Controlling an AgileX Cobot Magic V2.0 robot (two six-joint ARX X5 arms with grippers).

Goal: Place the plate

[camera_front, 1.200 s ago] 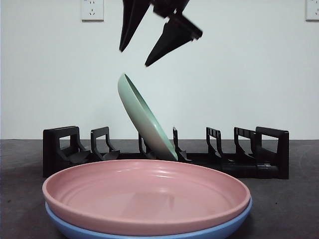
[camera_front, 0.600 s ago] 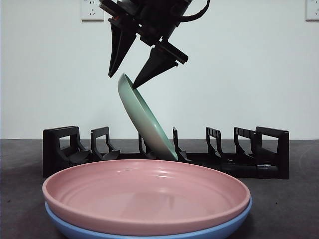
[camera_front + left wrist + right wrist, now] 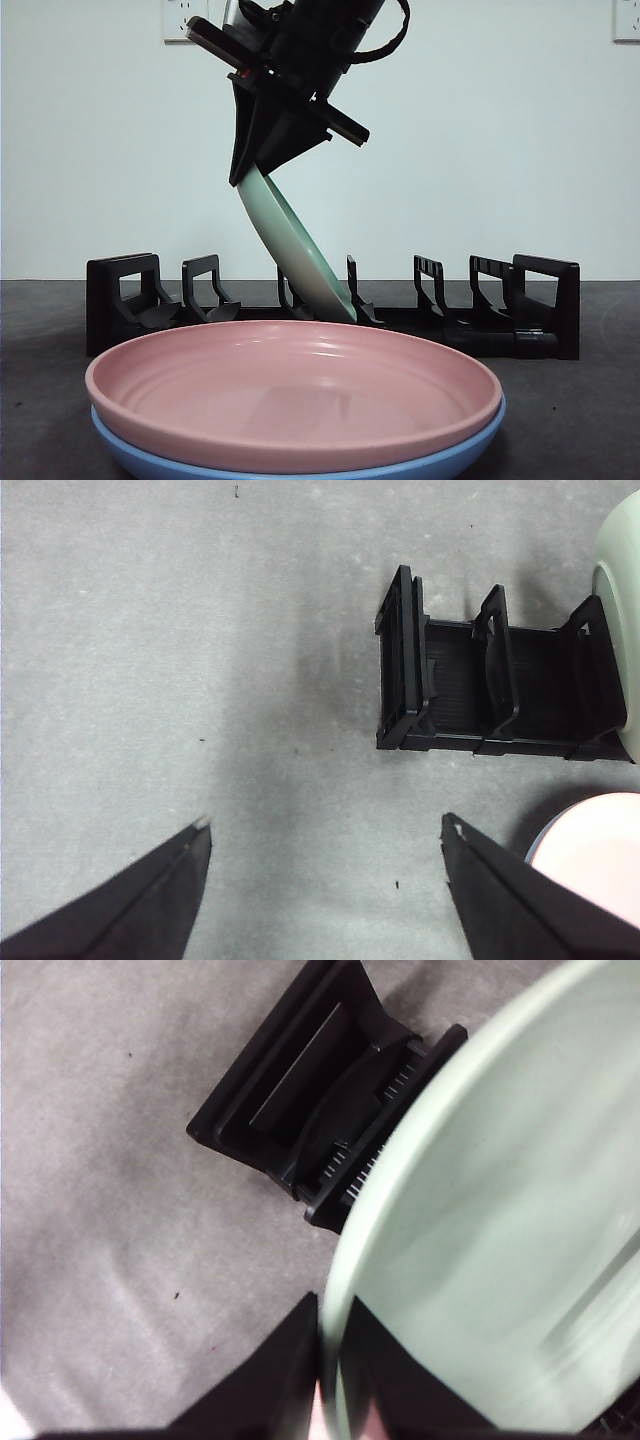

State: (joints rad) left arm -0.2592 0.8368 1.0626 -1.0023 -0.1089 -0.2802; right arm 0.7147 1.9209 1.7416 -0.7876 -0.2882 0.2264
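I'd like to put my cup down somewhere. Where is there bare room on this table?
Bare grey table lies beside the rack's end, under the open left claw. It is crowded nearer the camera, where the pink plate sits on a blue one, and at the rack, where the right claw grips the green plate.

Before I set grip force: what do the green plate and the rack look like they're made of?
Green plate: smooth and semi-glossy with a soft sheen in the right wrist view, probably glazed ceramic or melamine; the look cannot settle which. Rack: matte black with thin moulded dividers and ribbed slots, likely plastic. The right gripper is shut on the plate's rim.
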